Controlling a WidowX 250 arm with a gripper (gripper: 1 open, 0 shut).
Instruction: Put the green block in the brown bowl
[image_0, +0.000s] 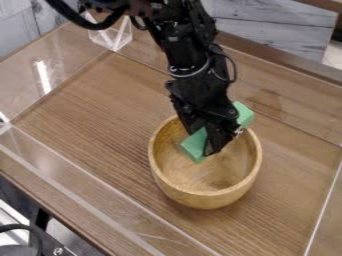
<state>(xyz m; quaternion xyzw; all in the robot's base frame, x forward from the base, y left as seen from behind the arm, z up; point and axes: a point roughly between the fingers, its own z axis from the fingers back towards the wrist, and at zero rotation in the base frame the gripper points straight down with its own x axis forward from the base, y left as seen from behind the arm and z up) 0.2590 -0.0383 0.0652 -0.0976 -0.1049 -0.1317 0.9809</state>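
Over the bowl (205, 160), toward its 1 o'clock rim, our pincer (210, 137) grips the block (217, 131) firmly, tilted. We should lower it inside the wall before releasing.

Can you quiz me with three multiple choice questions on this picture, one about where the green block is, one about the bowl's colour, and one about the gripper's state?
1. Where is the flat bright green rectangular block?
A. Flat on the table
B. Held over the bowl's opening, lower end dipping inside
C. Outside the clear walls

2. What colour is the round thick-walled wooden bowl?
A. Light tan
B. Blue
C. Black

3. What is the black gripper doing?
A. Open and empty
B. Clamped shut on the block
C. Gripping the bowl's rim

Answers: B, the block hangs tilted into the bowl; A, pale grained wood shows; B, the fingers pinch the block.
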